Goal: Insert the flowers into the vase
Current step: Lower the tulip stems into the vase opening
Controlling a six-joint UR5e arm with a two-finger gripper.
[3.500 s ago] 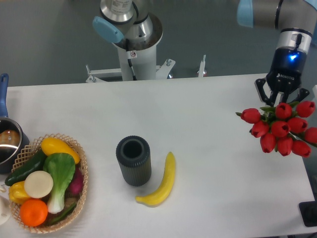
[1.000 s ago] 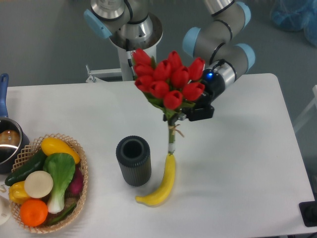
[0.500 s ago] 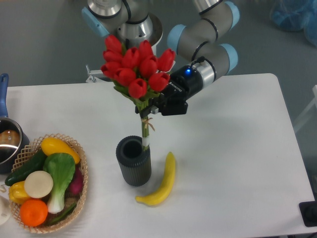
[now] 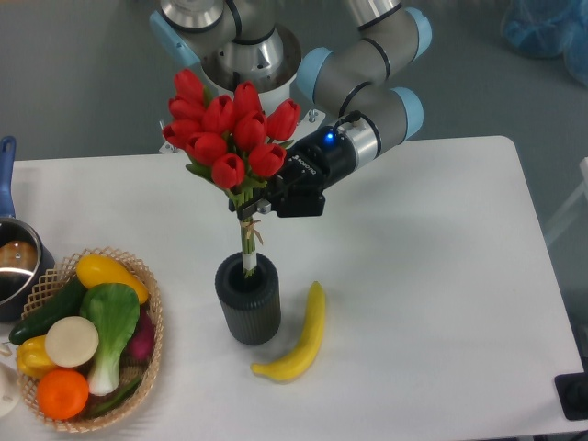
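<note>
Camera: hand clamped on the flowers, stem tips right below it at the vase mouth. Insertion step; next prob. straight down, then release.

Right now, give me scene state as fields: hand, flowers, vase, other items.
hand: shut on the flowers, gripping the stems just below the blooms
flowers: held upright, slightly tilted, stem tips at the vase mouth
vase: upright on the table, mid-left
insertion: stems at or just inside the rim; depth unclear
banana: lying right of the vase, apart from it
basket: of vegetables at the left edge
pot: with a blue handle at the far left, partly cut off
</note>
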